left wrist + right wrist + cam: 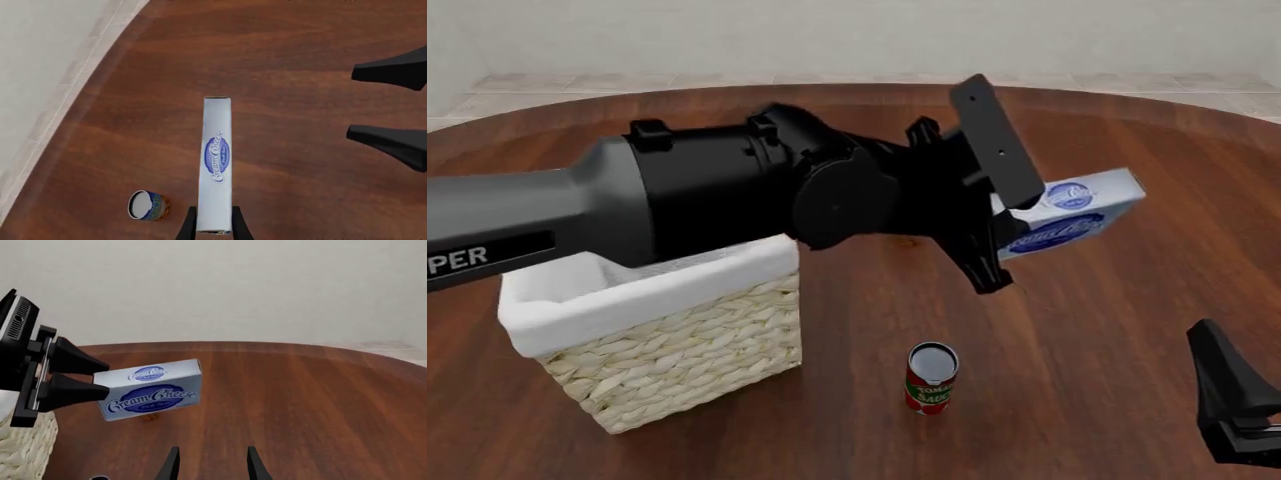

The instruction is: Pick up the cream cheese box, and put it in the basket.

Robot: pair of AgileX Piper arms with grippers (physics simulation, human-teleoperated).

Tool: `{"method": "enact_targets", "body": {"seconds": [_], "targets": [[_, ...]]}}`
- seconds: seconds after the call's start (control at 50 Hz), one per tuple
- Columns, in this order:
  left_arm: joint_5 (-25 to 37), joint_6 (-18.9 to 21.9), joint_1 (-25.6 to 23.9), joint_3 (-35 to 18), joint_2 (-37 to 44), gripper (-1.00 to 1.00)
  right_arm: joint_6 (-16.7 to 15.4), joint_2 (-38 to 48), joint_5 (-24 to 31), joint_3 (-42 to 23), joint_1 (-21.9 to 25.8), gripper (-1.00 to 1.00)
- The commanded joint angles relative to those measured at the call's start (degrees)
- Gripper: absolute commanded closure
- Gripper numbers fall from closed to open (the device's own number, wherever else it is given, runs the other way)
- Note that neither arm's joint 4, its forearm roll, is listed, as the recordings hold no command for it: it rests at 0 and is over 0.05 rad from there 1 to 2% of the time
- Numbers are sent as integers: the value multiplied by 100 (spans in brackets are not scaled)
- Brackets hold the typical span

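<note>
Right gripper (1234, 420) idles open and empty near; left gripper (83, 375), clamping the cream cheese box (1068, 215) aloft, should carry it left over the basket (654, 300) before releasing.

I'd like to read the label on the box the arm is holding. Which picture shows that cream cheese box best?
The right wrist view: the cream cheese box shows its broad face and lettering, held by the left gripper. The left wrist view shows only its narrow edge. In the front view the arm hides part of it.
</note>
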Motion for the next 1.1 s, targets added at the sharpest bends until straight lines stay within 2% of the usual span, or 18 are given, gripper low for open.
{"method": "enact_targets", "body": {"seconds": [0.02,1.1], "targets": [[8,82,53,14,-168,100,-41,0,1,0,13,-100],[83,217,301,179,-601,100,-192,0,1,2,47,-100]]}}
